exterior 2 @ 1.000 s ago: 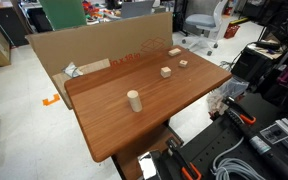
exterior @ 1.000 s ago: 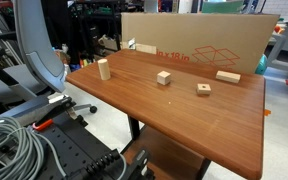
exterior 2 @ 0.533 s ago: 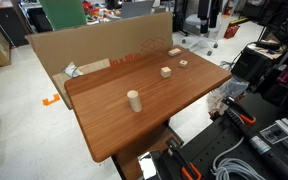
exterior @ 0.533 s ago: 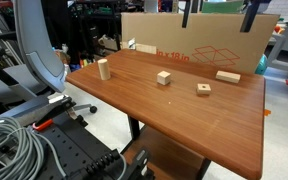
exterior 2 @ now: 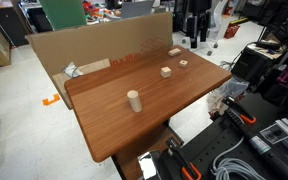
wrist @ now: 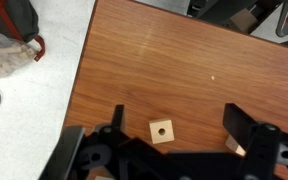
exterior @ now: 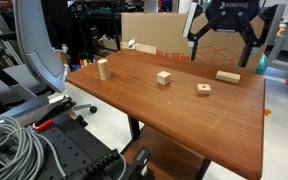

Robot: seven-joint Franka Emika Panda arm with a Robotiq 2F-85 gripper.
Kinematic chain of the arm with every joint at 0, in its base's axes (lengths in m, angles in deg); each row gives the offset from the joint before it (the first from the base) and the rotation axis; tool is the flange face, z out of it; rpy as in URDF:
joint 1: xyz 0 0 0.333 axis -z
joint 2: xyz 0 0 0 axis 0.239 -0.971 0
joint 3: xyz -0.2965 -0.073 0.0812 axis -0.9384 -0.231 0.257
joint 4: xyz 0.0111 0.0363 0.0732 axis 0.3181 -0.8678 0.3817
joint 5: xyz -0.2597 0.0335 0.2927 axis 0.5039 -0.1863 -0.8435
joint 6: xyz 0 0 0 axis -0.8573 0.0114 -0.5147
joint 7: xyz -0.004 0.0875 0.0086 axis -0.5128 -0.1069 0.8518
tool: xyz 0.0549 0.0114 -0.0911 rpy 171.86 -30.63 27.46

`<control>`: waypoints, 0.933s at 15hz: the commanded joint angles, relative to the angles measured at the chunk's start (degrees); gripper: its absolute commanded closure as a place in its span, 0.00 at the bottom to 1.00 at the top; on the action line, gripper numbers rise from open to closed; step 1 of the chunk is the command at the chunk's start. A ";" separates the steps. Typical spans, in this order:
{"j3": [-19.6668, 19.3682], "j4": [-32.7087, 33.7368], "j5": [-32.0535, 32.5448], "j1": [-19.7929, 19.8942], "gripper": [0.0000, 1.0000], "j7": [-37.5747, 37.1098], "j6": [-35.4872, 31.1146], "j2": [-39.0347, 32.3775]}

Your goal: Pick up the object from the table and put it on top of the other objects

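Observation:
The spotted block lies flat on the table, towards its far end; it also shows in an exterior view. The plain cube stands a short way beside it, apart from it. My gripper hangs open and empty well above the table's far end, above the blocks. In the wrist view the spotted block lies between my spread fingers, nearer one finger. A second light-wood piece peeks from behind the other finger.
A long flat bar lies near the far edge, beyond the spotted block. An upright wooden cylinder stands at the other end of the table. A cardboard sheet stands along the back edge. Cables and equipment crowd a black bench beside the table.
My gripper has come down into both exterior views over the table's far end; a second ago it was out of sight. The blocks have not moved.

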 commanded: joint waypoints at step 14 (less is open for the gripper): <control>0.79 5.52 6.36 -1.04 0.00 -7.73 -6.15 -10.04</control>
